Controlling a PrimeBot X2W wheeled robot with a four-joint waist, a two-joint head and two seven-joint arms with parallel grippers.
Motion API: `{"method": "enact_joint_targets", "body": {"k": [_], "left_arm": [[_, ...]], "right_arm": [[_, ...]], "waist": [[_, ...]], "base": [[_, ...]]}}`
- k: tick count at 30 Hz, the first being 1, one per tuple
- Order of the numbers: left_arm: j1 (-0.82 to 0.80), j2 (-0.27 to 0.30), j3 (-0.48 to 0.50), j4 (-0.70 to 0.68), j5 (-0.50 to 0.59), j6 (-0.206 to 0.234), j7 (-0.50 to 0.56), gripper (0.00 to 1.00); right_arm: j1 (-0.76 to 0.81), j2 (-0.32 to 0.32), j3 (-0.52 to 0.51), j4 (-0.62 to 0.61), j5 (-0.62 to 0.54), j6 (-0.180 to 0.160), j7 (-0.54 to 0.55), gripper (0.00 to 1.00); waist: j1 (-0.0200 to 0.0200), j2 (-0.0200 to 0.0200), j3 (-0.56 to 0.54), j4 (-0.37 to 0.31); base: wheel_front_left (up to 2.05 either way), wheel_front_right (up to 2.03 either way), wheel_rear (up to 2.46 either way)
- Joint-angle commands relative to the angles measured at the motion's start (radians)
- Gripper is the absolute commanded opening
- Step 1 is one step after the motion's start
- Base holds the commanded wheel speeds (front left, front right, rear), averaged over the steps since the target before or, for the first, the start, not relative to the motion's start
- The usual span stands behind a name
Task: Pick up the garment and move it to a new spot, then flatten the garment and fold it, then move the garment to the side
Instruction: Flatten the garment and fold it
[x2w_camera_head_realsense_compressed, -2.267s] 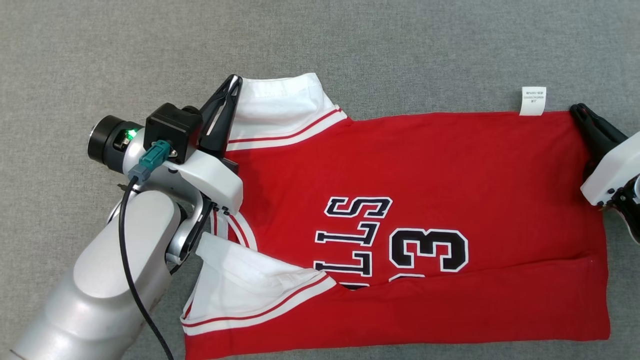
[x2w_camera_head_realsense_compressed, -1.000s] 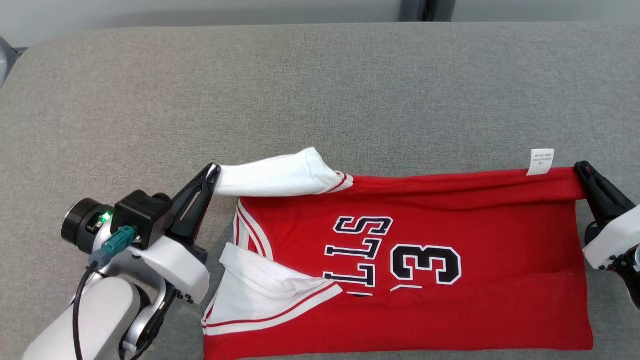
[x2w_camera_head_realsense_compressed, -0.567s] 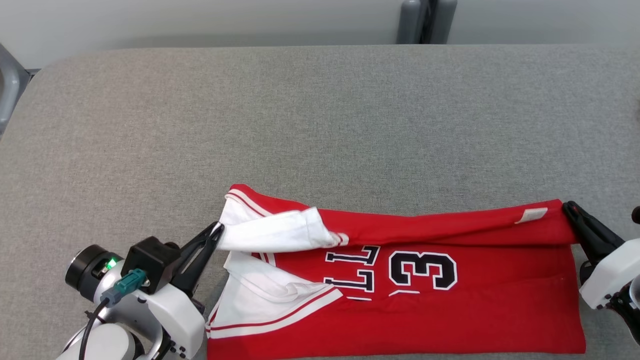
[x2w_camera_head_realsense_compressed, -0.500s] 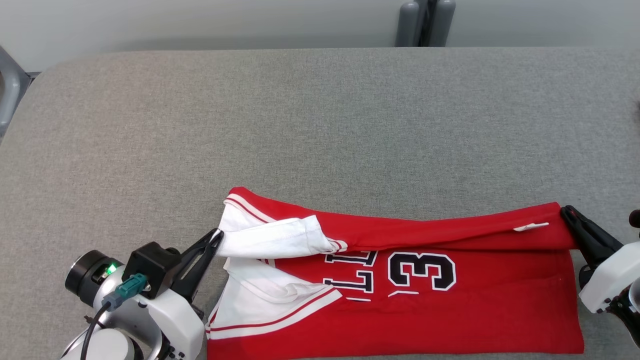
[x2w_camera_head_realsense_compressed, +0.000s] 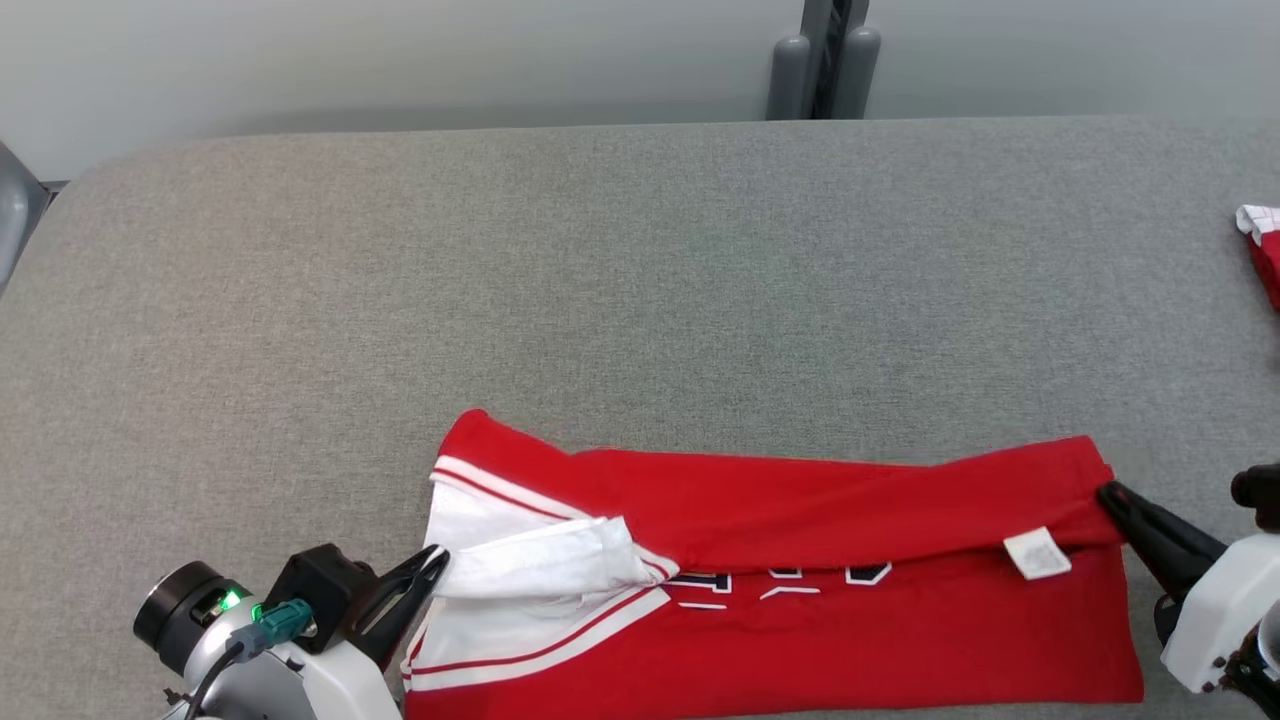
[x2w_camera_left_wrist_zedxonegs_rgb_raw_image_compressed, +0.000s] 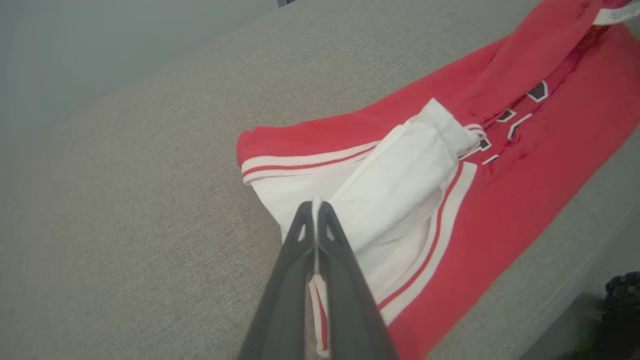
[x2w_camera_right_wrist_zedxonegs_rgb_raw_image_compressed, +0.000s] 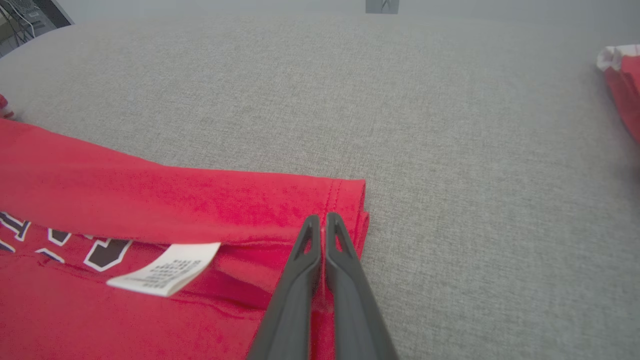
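The garment (x2w_camera_head_realsense_compressed: 800, 620), a red jersey with white sleeves, lies near the front of the grey table (x2w_camera_head_realsense_compressed: 600, 250). Its far long edge is folded toward me, so the black-and-white print is mostly covered. My left gripper (x2w_camera_head_realsense_compressed: 437, 553) is shut on the white sleeve (x2w_camera_head_realsense_compressed: 540, 562) at the garment's left end. In the left wrist view that left gripper (x2w_camera_left_wrist_zedxonegs_rgb_raw_image_compressed: 315, 204) pinches the sleeve's edge on the garment (x2w_camera_left_wrist_zedxonegs_rgb_raw_image_compressed: 525, 200). My right gripper (x2w_camera_head_realsense_compressed: 1106, 492) is shut on the red hem corner at the right end. The right wrist view shows the right gripper (x2w_camera_right_wrist_zedxonegs_rgb_raw_image_compressed: 323, 218) clamping the garment (x2w_camera_right_wrist_zedxonegs_rgb_raw_image_compressed: 150, 200) beside a white label (x2w_camera_right_wrist_zedxonegs_rgb_raw_image_compressed: 165, 275).
Another red-and-white cloth (x2w_camera_head_realsense_compressed: 1262, 250) lies at the table's right edge, also seen as a cloth (x2w_camera_right_wrist_zedxonegs_rgb_raw_image_compressed: 622, 75) in the right wrist view. A grey post (x2w_camera_head_realsense_compressed: 820, 60) stands behind the table. Bare grey tabletop stretches beyond the garment.
Both grippers have drawn the garment's far edge toward me, folding it over the print; the label has flipped onto the front. The head camera has also tilted up.
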Motion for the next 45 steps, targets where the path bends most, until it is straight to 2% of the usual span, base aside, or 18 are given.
{"method": "enact_joint_targets", "body": {"k": [1, 2, 6, 7, 8, 9, 10, 11, 15, 19, 25, 29, 33, 36, 40, 45], "left_arm": [[0.011, 0.016, -0.003, -0.009, -0.005, -0.005, 0.010, 0.00], [0.015, 0.020, -0.005, -0.013, -0.006, -0.005, 0.016, 0.00], [0.034, 0.040, -0.023, -0.032, -0.017, -0.012, 0.053, 0.00], [0.035, 0.044, -0.029, -0.036, -0.019, -0.016, 0.063, 0.07], [0.035, 0.044, -0.029, -0.036, -0.019, -0.016, 0.063, 0.07], [0.033, 0.046, -0.028, -0.042, -0.020, -0.013, 0.069, 0.36], [0.033, 0.047, -0.025, -0.045, -0.019, -0.003, 0.072, 0.84], [0.036, 0.049, -0.026, -0.045, -0.022, 0.002, 0.081, 1.00], [0.026, 0.056, -0.028, -0.054, -0.023, 0.008, 0.104, 1.00], [0.003, 0.048, 0.001, -0.061, -0.031, 0.024, 0.085, 1.00], [-0.019, -0.007, 0.085, -0.050, -0.053, 0.085, -0.030, 1.00], [-0.027, -0.067, 0.135, -0.028, -0.067, 0.124, -0.125, 1.00], [-0.021, -0.123, 0.174, 0.013, -0.060, 0.158, -0.236, 1.00], [0.010, -0.212, 0.236, 0.039, -0.117, 0.175, -0.333, 1.00], [0.044, -0.286, 0.311, 0.091, -0.080, 0.167, -0.367, 1.00], [0.113, -0.389, 0.417, 0.110, 0.043, 0.107, -0.368, 1.00]], "right_arm": [[0.017, -0.023, 0.022, -0.026, 0.022, 0.000, 0.018, 0.92], [0.018, -0.034, 0.034, -0.040, 0.035, 0.000, 0.029, 1.00], [0.023, -0.084, 0.072, -0.098, 0.098, 0.000, 0.081, 1.00], [0.025, -0.097, 0.077, -0.106, 0.115, 0.000, 0.095, 1.00], [0.025, -0.097, 0.077, -0.106, 0.115, 0.000, 0.095, 1.00], [0.024, -0.109, 0.081, -0.114, 0.129, 0.000, 0.108, 1.00], [0.021, -0.120, 0.082, -0.122, 0.144, 0.000, 0.120, 1.00], [0.015, -0.129, 0.081, -0.127, 0.156, 0.000, 0.129, 1.00], [-0.009, -0.145, 0.059, -0.124, 0.183, 0.000, 0.114, 1.00], [-0.027, -0.131, 0.025, -0.096, 0.196, 0.000, 0.072, 1.00], [-0.034, -0.083, -0.059, -0.043, 0.200, 0.000, -0.017, 1.00], [-0.014, -0.032, -0.126, -0.014, 0.156, 0.000, -0.036, 1.00], [0.029, 0.041, -0.261, 0.000, 0.088, 0.000, -0.039, 1.00], [0.084, 0.099, -0.378, -0.008, 0.003, 0.000, -0.039, 1.00], [0.174, 0.192, -0.508, -0.030, -0.126, 0.000, -0.039, 1.00], [0.268, 0.294, -0.636, -0.052, -0.222, 0.000, -0.039, 1.00]], "waist": [[0.0000, 0.0000, -0.007, -0.005], [0.0000, 0.0000, -0.009, -0.006], [0.0000, 0.0000, -0.016, -0.011], [0.0000, 0.0000, -0.017, -0.013], [0.0000, 0.0000, -0.017, -0.013], [0.0000, 0.0000, -0.018, -0.014], [0.0000, 0.0000, -0.019, -0.015], [0.0000, 0.0000, -0.020, -0.016], [0.0000, 0.0000, -0.022, -0.018], [0.0000, 0.0000, -0.031, -0.017], [0.0000, 0.0000, -0.051, -0.018], [0.0000, 0.0000, -0.064, -0.022], [0.0000, 0.0000, -0.075, -0.034], [0.0000, 0.0000, -0.078, -0.039], [0.0000, 0.0000, -0.080, -0.049], [0.0000, 0.0000, -0.076, -0.055]], "base": [[0.00, 0.00, 0.00], [0.00, 0.00, 0.00], [0.00, 0.00, 0.00], [0.00, 0.00, 0.00], [0.00, 0.00, 0.00], [0.00, 0.00, 0.00], [0.00, 0.00, 0.00], [0.00, 0.00, 0.00], [0.00, 0.00, 0.00], [0.00, 0.00, 0.00], [0.00, 0.00, 0.00], [0.00, 0.00, 0.00], [0.00, 0.00, 0.00], [0.00, 0.00, 0.00], [0.00, 0.00, 0.00], [0.00, 0.00, 0.00]]}}
